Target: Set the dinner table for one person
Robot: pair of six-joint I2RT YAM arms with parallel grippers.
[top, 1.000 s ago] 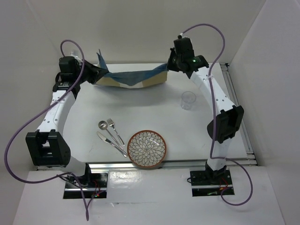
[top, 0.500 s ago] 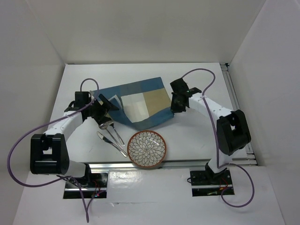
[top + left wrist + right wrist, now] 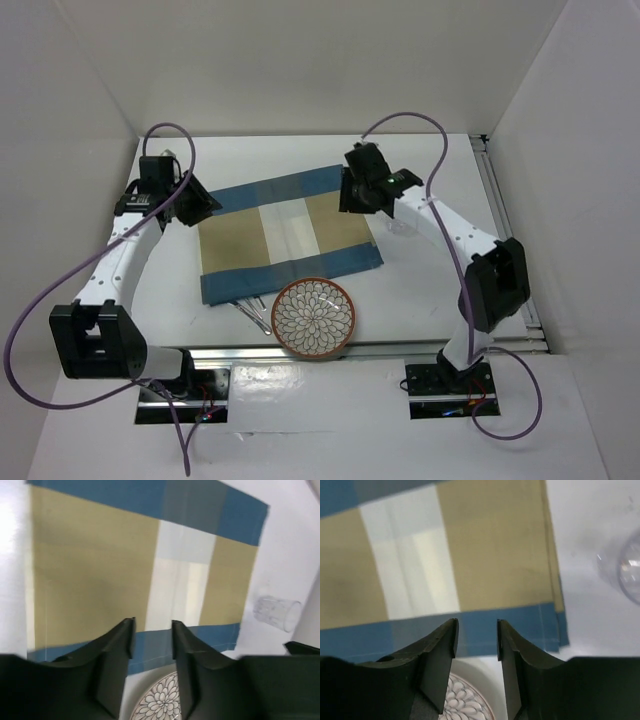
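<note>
1. The bench (image 3: 430,290) lies under both arms. It looks rigid and fixed, a surface to load, with nothing on it to grasp.
2. On it, the soft placemat (image 3: 285,235) lies flat; its corners suit pinching. The plate (image 3: 313,317) at its near edge looks brittle.
3. The left fingers (image 3: 127,632) and right fingers (image 3: 451,632) hang parted and empty.

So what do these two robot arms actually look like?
The left arm and right arm are white tubes with chunky black joints, each trailing a looping purple cable. A green light glows near the right wrist. The fingers are matte black wedges.
</note>
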